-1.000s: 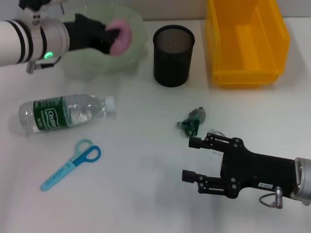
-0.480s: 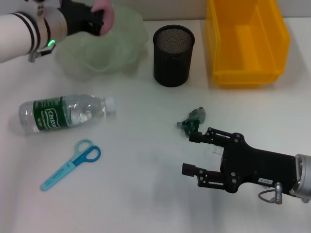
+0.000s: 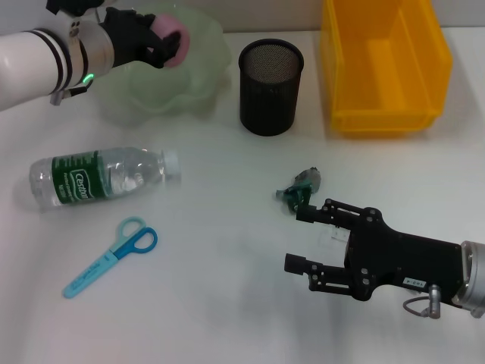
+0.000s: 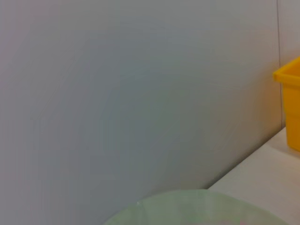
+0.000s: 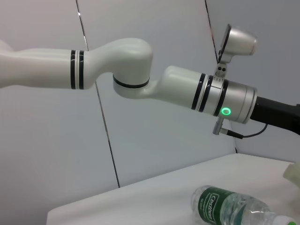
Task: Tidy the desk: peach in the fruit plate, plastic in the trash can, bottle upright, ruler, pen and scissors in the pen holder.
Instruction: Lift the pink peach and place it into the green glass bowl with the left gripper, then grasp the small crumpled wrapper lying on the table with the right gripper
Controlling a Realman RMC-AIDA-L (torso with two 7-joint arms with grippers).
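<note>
Two grippers in head view, pen holder [image 3: 270, 86] as ref. Left gripper [image 3: 165, 44] is well left of the pen holder, over the green fruit plate [image 3: 198, 85], fingers clamped on the pink peach [image 3: 171, 38], which sits held above the plate's bowl, not resting on it as far as can be seen. Right gripper [image 3: 301, 240] is nearer the robot than the pen holder & slightly right, low over the table [image 3: 227, 265], jaws spread apart w/ nothing between them. Crumpled green plastic [image 3: 301, 189] lies on the table betw. the pen holder & right gripper, just beside its upper finger; contact unclear. Bottle [image 3: 98, 176] lies on its side, left of & nearer than the pen holder, cap toward it. Blue scissors [image 3: 111, 256] lie nearer still, just past the bottle. Yellow bin [image 3: 383, 114] stands just right of the pen holder. Left wrist view: only wall, plate rim, bin corner.
</note>
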